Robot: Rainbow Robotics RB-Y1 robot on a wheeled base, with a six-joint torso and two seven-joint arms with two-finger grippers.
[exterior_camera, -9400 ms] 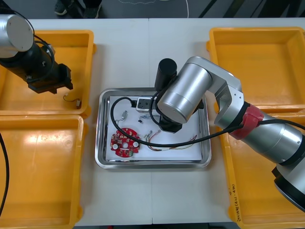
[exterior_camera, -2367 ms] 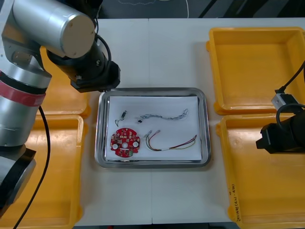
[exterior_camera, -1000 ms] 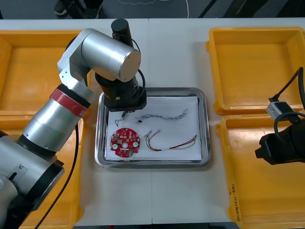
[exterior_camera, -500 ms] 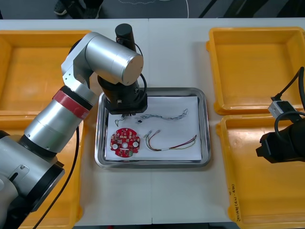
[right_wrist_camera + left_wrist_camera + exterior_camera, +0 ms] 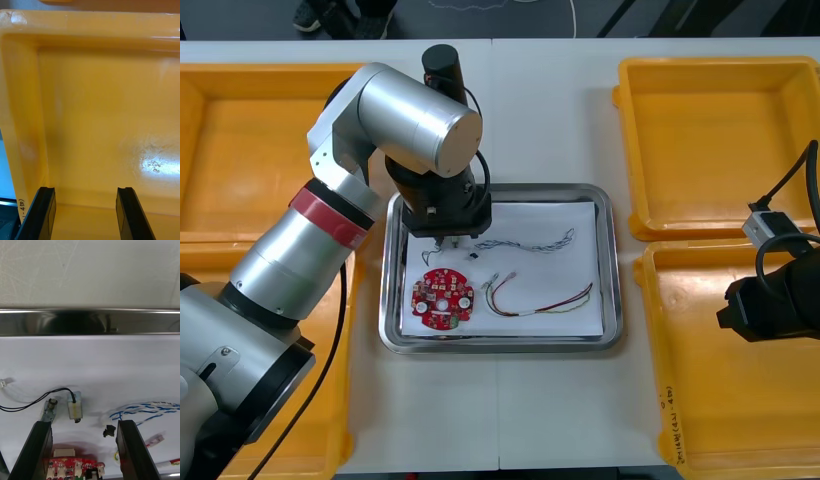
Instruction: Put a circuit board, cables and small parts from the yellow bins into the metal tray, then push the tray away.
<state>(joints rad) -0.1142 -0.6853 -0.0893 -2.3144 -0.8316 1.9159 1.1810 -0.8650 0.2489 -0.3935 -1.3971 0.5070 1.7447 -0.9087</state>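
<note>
The metal tray [image 5: 606, 262], white inside, holds a round red circuit board [image 5: 442, 298], a twisted blue and white cable [image 5: 530, 241] and a red and yellow cable [image 5: 542, 300]. My left gripper [image 5: 446, 238] hangs low over the tray's far left part. In the left wrist view it [image 5: 84, 423] is open. Just beyond its fingertips lie two small metal parts [image 5: 74, 406], joined to a thin black wire [image 5: 33, 402]. The circuit board [image 5: 73, 467] lies to the near side of its fingers. My right gripper [image 5: 85, 189] is open above the bare floor of the near right bin [image 5: 720, 400].
Yellow bins stand at both sides: far left [image 5: 240, 150], near left [image 5: 270, 360], far right [image 5: 720, 140], near right. A tiny black part [image 5: 109, 431] lies by the blue and white cable [image 5: 150, 408]. The tray's far rim [image 5: 90, 320] borders bare table.
My left arm came from the far left bin to the tray, and in the last second edged slightly right. My right arm left the tray and now stays over its bin.
</note>
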